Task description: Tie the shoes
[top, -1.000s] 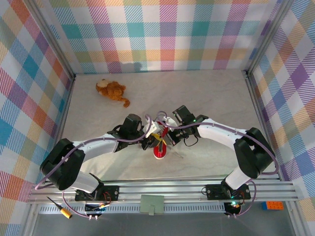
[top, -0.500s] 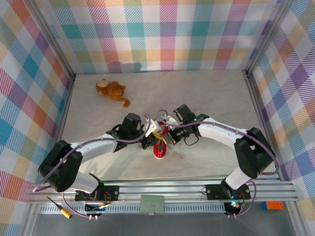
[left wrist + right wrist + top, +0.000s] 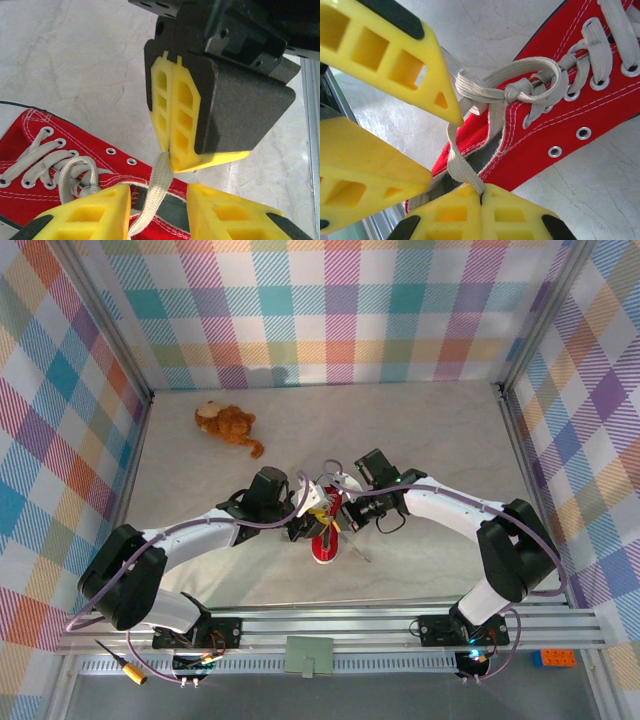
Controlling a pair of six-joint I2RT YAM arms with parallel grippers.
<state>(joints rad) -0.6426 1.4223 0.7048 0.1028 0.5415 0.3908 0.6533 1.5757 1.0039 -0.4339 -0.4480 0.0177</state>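
Toward the near edge of the table (image 3: 430,440) lies the red sneaker (image 3: 324,545), both arms crowding over its far end. The right gripper (image 3: 481,192) pinches a white lace (image 3: 456,165); the left gripper (image 3: 159,192) jaws stand apart around it. Far left sits a brown plush toy (image 3: 228,424)

Left claw (image 3: 306,521): we logged a slight shift upward, the wrist behind it moving likewise. Right claw (image 3: 338,514): we logged a small drift toward the far right of the counter (image 3: 450,440), lace (image 3: 456,165) pinched between its fingers.
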